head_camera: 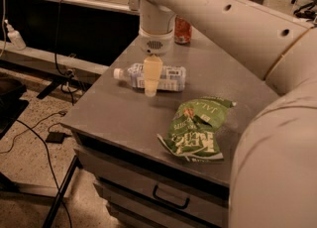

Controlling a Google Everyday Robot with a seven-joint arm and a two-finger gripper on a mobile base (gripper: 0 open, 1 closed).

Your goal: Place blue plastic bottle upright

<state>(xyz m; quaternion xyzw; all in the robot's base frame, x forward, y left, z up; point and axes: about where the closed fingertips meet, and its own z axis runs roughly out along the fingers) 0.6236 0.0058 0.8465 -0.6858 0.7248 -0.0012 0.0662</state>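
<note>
blue plastic bottle lying flat, axis left-right, cap left; gripper over middle, grip state unclear

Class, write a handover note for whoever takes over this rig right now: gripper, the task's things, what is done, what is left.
Gripper: pointing down over the middle of the small clear bluish plastic bottle with white cap; contact unclear.
Bottle: on its side on the grey table, cap toward picture-left.
Done: nothing visible; bottle not yet upright.
Left: grasp, stand on base, release.
Nearby: crumpled green snack bag, red soda can.
</note>
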